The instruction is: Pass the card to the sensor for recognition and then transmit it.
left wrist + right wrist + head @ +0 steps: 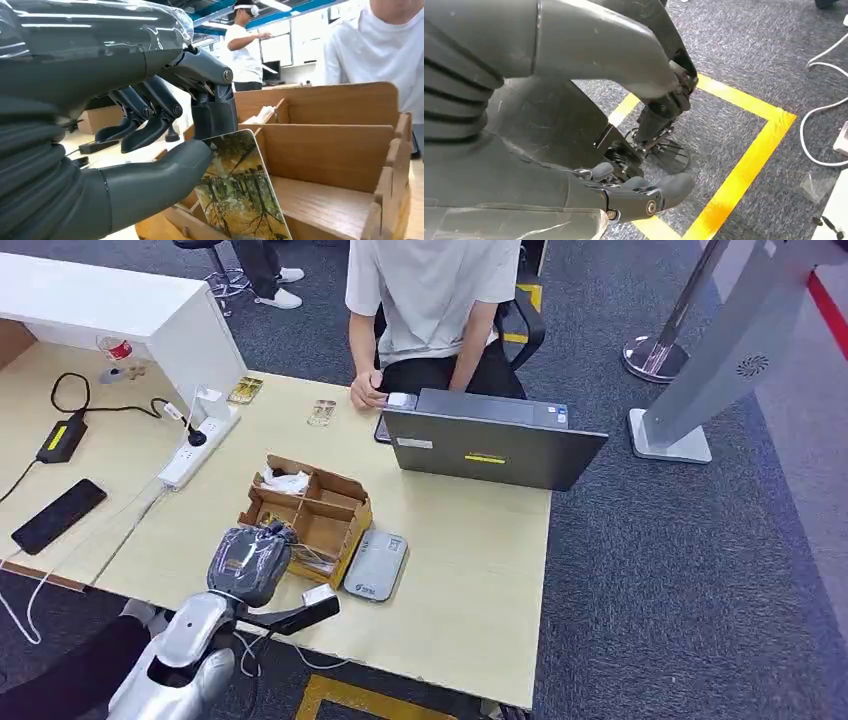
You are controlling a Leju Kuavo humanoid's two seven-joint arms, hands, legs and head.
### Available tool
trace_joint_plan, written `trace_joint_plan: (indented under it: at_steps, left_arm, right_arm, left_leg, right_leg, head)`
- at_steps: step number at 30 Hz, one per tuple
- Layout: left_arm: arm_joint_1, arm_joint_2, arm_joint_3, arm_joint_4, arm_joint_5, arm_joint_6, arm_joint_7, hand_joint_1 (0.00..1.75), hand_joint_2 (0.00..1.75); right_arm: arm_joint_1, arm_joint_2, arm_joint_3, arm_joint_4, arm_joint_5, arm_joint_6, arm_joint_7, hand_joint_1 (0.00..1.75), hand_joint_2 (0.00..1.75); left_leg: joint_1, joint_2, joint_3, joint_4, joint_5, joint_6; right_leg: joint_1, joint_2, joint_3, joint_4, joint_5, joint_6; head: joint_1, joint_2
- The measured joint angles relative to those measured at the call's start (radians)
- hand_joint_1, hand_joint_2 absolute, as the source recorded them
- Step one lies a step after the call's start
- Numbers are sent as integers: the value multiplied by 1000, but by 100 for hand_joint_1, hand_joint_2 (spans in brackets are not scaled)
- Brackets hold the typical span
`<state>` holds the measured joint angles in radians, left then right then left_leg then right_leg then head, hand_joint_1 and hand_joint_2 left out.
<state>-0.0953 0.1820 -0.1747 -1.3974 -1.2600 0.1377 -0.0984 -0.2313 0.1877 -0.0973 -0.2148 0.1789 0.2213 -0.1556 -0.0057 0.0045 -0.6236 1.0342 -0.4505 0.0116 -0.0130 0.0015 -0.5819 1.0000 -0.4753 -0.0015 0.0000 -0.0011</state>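
Observation:
My left hand [250,562] hovers over the near-left corner of the open cardboard box [322,512]. In the left wrist view this hand [150,125] pinches a card [239,197] printed with a forest picture between thumb and fingers. The card stands tilted at the edge of a box [340,150] compartment. The grey card sensor [376,565] lies flat on the table just right of the box. My right hand [589,50] hangs beside my body above the floor, fingers apart and holding nothing.
A person sits behind the open laptop [490,445], one hand by its corner. Two more cards [245,390] [322,412] lie further back on the table [470,580]. A power strip [200,445], charger [60,438] and phone [58,515] are at the left. Yellow tape [744,165] marks the floor.

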Motion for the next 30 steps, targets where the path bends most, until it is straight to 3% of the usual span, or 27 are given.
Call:
trace_joint_plan:
  at_steps: [10,16,20,24,25,28,30]
  left_arm:
    - [-1,-19,15,-31,10,45,-31,175,175]
    - [-3,-44,16,-74,11,147,-69,175,175]
    - [-16,-73,16,-112,17,265,-113,175,175]
    - [-43,-102,16,-132,19,306,-135,175,175]
    - [-48,-109,16,-136,19,306,-136,0,175]
    - [-62,-121,16,-138,22,292,-141,0,175]
    - [-66,-121,16,-138,34,237,-141,0,175]
  right_arm:
    - [0,0,-4,0,0,0,0,0,175]
    - [1,0,-4,-2,5,2,4,0,175]
    - [-1,0,-4,-3,12,0,22,0,175]
    - [-2,3,-4,-4,18,0,31,0,175]
    - [-3,3,-4,-4,18,1,33,0,175]
    - [-4,5,-4,-4,17,1,40,0,175]
    - [-5,6,-4,-4,16,1,43,0,175]
  left_leg:
    - [0,0,0,0,0,0]
    - [0,0,0,0,0,0]
    - [0,0,0,0,0,1]
    - [0,0,0,0,1,2]
    - [0,0,0,0,1,2]
    - [0,0,0,0,2,2]
    - [0,0,0,0,2,3]
  right_leg:
    - [0,0,0,0,0,0]
    - [0,0,0,0,0,0]
    - [0,0,0,0,0,1]
    - [0,0,0,0,1,2]
    - [0,0,0,0,1,2]
    - [0,0,0,0,2,2]
    - [0,0,0,0,2,2]
  head:
    - [0,0]
    - [0,0]
    - [0,0]
    - [0,0]
    - [0,0]
    - [0,0]
    - [0,0]
